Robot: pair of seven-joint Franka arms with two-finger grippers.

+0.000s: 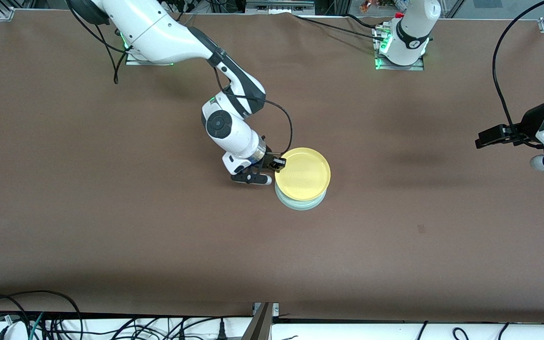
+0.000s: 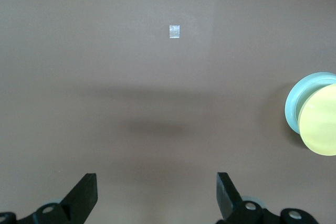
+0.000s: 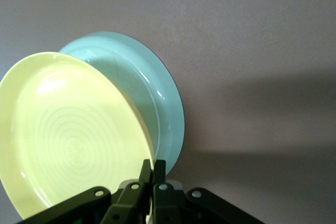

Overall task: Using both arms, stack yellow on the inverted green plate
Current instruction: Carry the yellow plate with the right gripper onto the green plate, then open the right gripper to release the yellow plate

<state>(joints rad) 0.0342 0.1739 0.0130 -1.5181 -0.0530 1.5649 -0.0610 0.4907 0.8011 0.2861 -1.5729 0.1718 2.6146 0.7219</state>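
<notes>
Yellow (image 1: 303,174) held just above green plate (image 1: 300,202), mid-table.

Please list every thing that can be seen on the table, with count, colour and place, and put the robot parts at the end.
yellow plate: one, bright yellow, right way up, held by its rim over the green plate, near the middle of the table.
green plate: one, pale mint green, right way up on the table under the yellow plate, its edge showing on the side nearer the front camera.
table: one, brown cover.
small mark: one, a pale square in the left wrist view, on the cover nearer the front camera than the plates, toward the left arm's end.
right claw: one, black, shut on the yellow plate's rim.
left claw: one, black, open, over bare cover at the left arm's end; this arm waits.
</notes>
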